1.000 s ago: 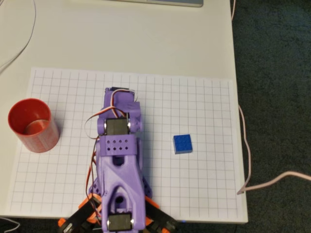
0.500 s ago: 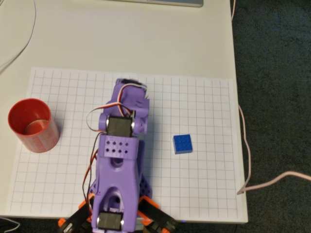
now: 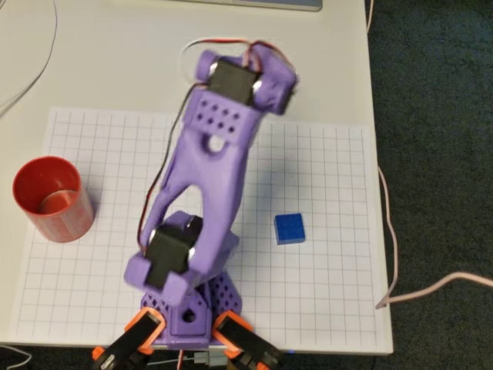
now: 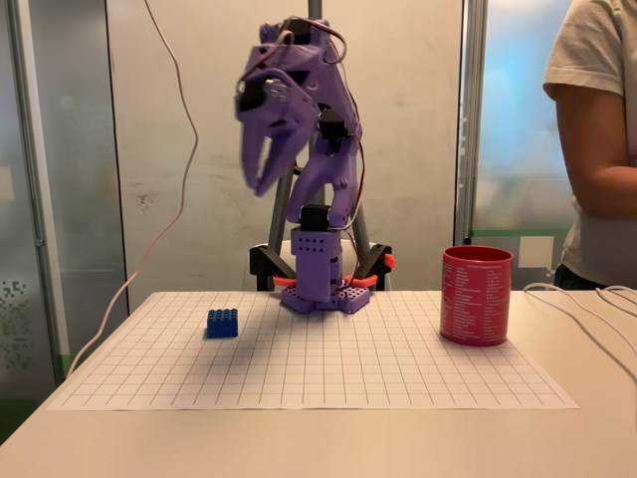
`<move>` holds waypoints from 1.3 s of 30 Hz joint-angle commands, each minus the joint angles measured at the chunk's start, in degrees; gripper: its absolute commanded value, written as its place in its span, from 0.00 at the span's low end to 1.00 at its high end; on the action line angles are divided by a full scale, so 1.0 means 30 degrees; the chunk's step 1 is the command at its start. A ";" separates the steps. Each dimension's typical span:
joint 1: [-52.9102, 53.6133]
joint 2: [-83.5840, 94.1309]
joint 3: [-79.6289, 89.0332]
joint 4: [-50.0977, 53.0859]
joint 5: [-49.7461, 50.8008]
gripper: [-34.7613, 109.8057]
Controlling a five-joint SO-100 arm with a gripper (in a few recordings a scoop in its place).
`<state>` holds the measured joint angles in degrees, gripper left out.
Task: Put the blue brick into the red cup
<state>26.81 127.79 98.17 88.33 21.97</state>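
The blue brick (image 3: 290, 228) lies flat on the grid sheet, right of the arm's base, and appears at the left in the fixed view (image 4: 222, 323). The red cup (image 3: 48, 199) stands upright at the sheet's left edge, on the right in the fixed view (image 4: 476, 296). My purple arm is raised high and stretched out over the sheet. Its gripper (image 4: 259, 181) hangs well above the table, fingers pointing down and shut, with nothing held. It is above and somewhat right of the brick in the fixed view. From overhead the wrist (image 3: 245, 79) hides the fingers.
The arm's base (image 3: 185, 308) sits at the sheet's near edge. The table ends just right of the grid sheet (image 3: 339, 177). Cables trail at the left (image 3: 31, 77) and right (image 3: 389, 231). A person (image 4: 597, 149) stands behind the table near the cup.
The arm has unfolded from its low, tucked pose, rising and swinging its wrist out toward the sheet's far side and slightly right. Brick and cup have not moved.
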 commanded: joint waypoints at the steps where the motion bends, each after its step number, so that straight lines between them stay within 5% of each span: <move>1: 0.3135 -0.0645 0.1143 -0.0879 0.0352 0.24; 14: 0.9316 0.3457 1.1367 -0.4980 0.2168 0.24; 34: 0.9023 0.1055 1.3125 -0.2871 0.2988 0.24; 35: 0.8730 0.0996 1.2949 -0.2695 0.2871 0.27; 37: 0.8145 0.0967 1.2832 -0.2080 0.3545 0.58; 39: 0.8203 0.0908 1.2979 -0.1758 0.3926 0.62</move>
<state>51.42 129.90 139.92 81.21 31.90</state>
